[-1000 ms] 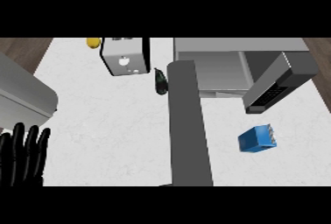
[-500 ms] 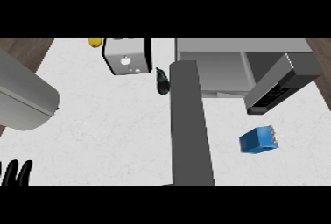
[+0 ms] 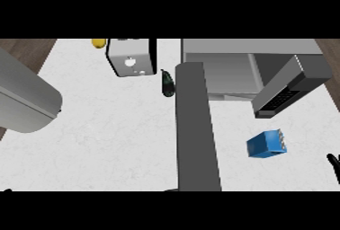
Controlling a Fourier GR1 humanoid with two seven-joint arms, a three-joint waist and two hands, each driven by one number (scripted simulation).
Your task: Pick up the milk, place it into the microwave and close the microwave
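Right hand (image 3: 334, 165) only shows black fingertips at the right edge, so can't tell its state; left hand is out of view. Blue milk carton (image 3: 267, 144) lies on the white counter (image 3: 113, 134), just right of the grey microwave door. Beyond it the microwave (image 3: 225, 67) sits with door (image 3: 289, 87) open; toaster (image 3: 131, 57) to its left.

Left hand, earlier low left of the counter (image 3: 119, 134), has dropped out of view. Right hand (image 3: 333, 164) fingertips newly show, right of the milk (image 3: 267, 144).
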